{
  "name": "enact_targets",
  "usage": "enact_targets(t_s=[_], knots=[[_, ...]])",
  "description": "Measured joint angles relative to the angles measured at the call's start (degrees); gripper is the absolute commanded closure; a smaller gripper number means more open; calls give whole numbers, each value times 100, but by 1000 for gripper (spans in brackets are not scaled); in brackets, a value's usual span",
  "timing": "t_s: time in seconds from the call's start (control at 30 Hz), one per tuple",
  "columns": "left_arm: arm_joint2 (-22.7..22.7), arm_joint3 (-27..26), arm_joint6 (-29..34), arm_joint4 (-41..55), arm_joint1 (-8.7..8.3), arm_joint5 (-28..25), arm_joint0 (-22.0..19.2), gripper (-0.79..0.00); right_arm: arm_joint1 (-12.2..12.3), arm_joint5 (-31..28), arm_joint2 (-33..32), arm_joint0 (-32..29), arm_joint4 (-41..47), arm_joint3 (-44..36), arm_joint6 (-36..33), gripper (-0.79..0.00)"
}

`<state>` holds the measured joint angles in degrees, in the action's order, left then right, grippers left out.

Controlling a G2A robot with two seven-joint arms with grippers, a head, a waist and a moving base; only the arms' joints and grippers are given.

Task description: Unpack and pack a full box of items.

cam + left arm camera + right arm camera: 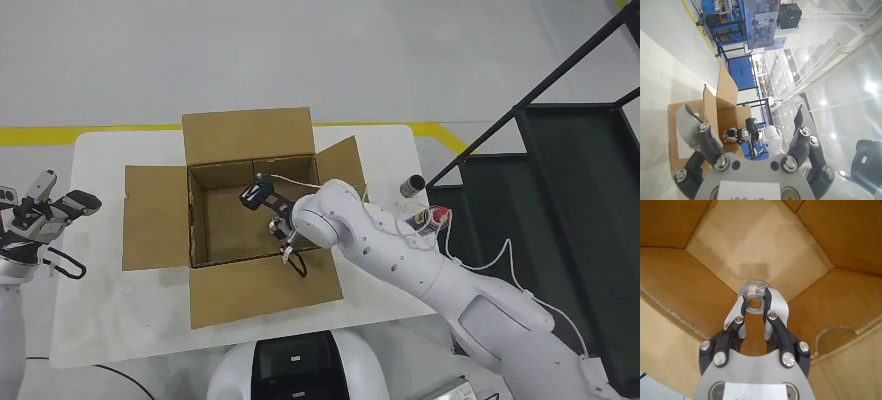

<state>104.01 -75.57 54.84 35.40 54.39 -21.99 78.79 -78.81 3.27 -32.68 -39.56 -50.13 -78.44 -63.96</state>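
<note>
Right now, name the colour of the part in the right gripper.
Silver metal. The flanged ring in the right gripper shows best in right wrist view.

White table (pixel 110 300), rounded corners, carrying three things directly on its top

Item 1: open cardboard box (pixel 222 175), sitting at the table's centre with its four flaps spreading outward. The far flap (pixel 248 135) is pointing to 12 o'clock, the right flap (pixel 343 163) to 3 o'clock, the near flap (pixel 265 290) to 6 o'clock and the left flap (pixel 155 217) to 9 o'clock.

Item 2: small dark metal cylinder (pixel 411 186), standing upright at 2 o'clock from the box, apart from it, near the table's edge.

Item 3: round container with a red and white top (pixel 431 217), standing at 3 o'clock from the box, near the cylinder
</note>
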Motion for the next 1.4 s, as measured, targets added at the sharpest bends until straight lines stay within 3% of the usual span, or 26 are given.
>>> enact_targets(t_s=[0.5, 0.53, 0.57, 0.6, 0.87, 1.03, 1.23, 1.4], knots=[[0, 0, 0, 0, 0, 0, 0, -785, -659, 10, 428, 538, 344, 2009, 765, 0], [0, 0, 0, 0, 0, 0, 0, -785, -686, 4, 436, 554, 354, 2071, 788, -58], [0, 0, 0, 0, 0, 0, 0, -785, -719, 2, 443, 573, 358, 2138, 813, -385], [0, 0, 0, 0, 0, 0, 0, -785, -741, 4, 447, 586, 359, 2175, 825, -785], [0, 0, 0, 0, 0, 0, 0, -785, -839, 124, 438, 622, 150, 2208, 737, -785], [0, 0, 0, 0, 0, 0, 0, -785, -738, 86, 235, 452, 27, 1752, 668, -785], [0, 0, 0, 0, 0, 0, 0, -785, -221, -502, -612, -380, -139, 41, 261, -785], [0, 0, 0, 0, 0, 0, 0, -785, 343, -1476, -1972, -1720, 70, -2096, -247, -785]])
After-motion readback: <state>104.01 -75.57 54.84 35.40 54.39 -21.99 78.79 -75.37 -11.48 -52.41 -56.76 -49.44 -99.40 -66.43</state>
